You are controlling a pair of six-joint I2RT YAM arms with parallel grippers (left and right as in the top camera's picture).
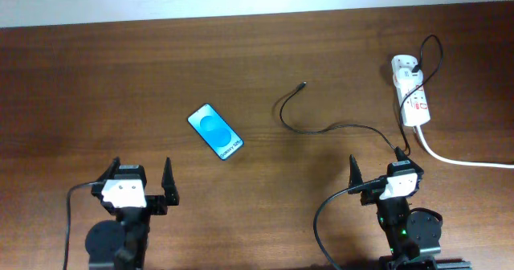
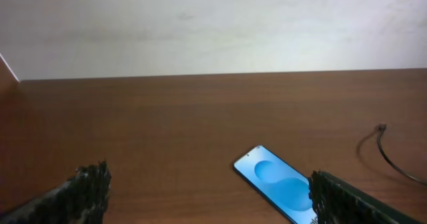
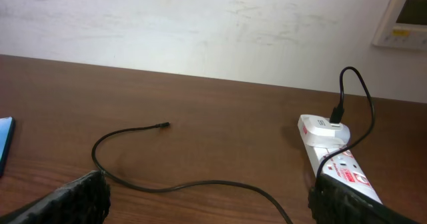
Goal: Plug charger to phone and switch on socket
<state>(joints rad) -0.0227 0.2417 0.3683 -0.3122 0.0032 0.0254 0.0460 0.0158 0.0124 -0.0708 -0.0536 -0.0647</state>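
The phone (image 1: 215, 131) lies flat on the table, blue screen up, left of centre; it also shows in the left wrist view (image 2: 280, 191). The charger cable (image 1: 329, 128) curves across the table, its connector tip (image 1: 303, 84) free; its plug end sits in the white socket (image 1: 410, 89) at the far right. In the right wrist view the cable (image 3: 193, 183), tip (image 3: 163, 125) and socket (image 3: 330, 147) all show. My left gripper (image 1: 141, 180) is open and empty, near the front edge below the phone. My right gripper (image 1: 376, 172) is open and empty, in front of the cable.
A thick white cord (image 1: 462, 159) runs from the socket off the right edge. A white wall panel (image 3: 403, 17) hangs on the wall behind the table. The table's far edge meets a pale wall.
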